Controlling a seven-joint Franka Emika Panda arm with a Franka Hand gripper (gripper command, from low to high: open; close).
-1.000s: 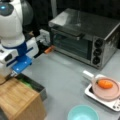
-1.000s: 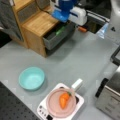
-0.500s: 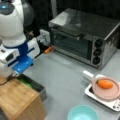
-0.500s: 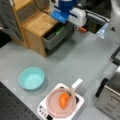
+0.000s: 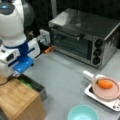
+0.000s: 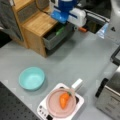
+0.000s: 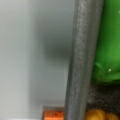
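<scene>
My gripper hangs at the left in a front view, over the open grey drawer of a wooden cabinet. It also shows at the top of a front view, where the gripper is low at the drawer. A green object lies inside that drawer. In the wrist view the drawer's grey rim runs top to bottom, with the green object right of it and a yellow-orange thing below. The fingers are hidden.
A toaster oven stands at the back right. A carrot lies in a pink pan on a white hot plate. A teal bowl sits near the front. A small orange item lies by the oven.
</scene>
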